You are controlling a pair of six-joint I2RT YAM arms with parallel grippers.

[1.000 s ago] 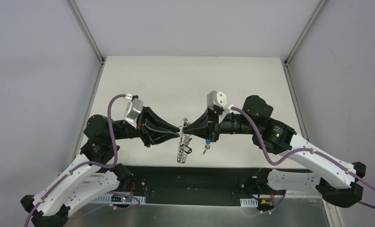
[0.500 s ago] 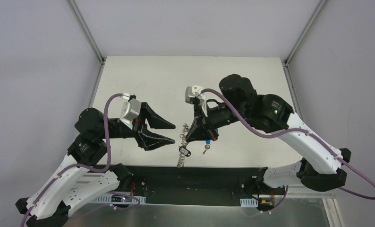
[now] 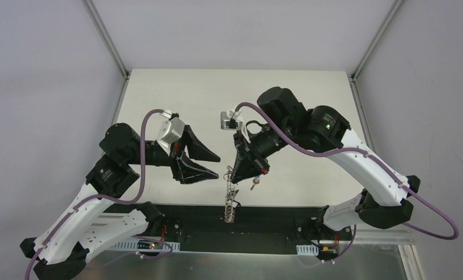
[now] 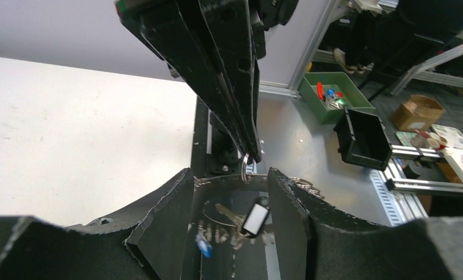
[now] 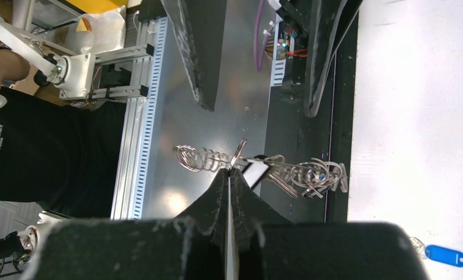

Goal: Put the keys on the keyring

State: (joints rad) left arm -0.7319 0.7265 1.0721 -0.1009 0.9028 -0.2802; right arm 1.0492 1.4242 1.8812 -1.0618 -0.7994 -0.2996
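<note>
Silvery and floppy, the keyring (image 5: 311,174) hangs in the air over the near edge of the table (image 3: 176,99). The right tool (image 5: 232,169), its fingers pressed together, pinches one wire loop. The left tool (image 4: 229,175) is spread just beside the ring and grips nothing.

The task looks partly done. At least one key (image 4: 255,217), with a black-rimmed, white-faced head, dangles among the loops, with a few bare metal blades beside it. A blue-capped key (image 5: 445,255) hangs on the ring too (there may be others out of view).

The only writing is white lettering on a bystander's black shirt (image 5: 37,151) and on the arms, too small to read. No brand can be made out on the arms.
</note>
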